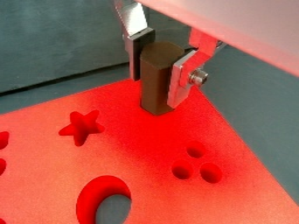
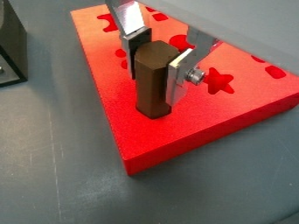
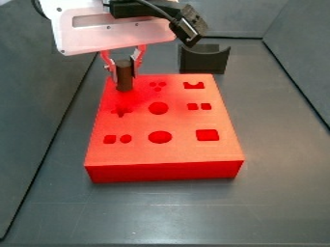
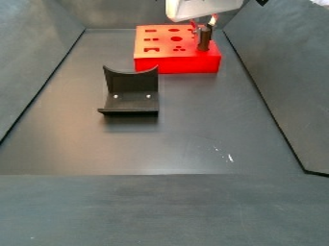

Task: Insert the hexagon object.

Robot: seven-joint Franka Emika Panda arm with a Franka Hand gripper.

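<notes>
The gripper (image 3: 125, 66), in the upper left of a side view, clamps the hexagon object (image 3: 125, 74) upright between its fingers (image 2: 184, 73). The peg's lower end meets the red block (image 3: 175, 154) near its far left edge. The dark fixture (image 3: 203, 58) stands upper right, behind the block.

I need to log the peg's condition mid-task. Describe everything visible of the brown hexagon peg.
The hexagon object is a slim, matte brown peg with flat facets and a flat top. It stands upright, clamped between the silver fingers of the gripper, whose plates press its upper sides. Its lower end meets the top face of the red block near an edge, as in a side view. Whether it has entered a hole cannot be told.
</notes>
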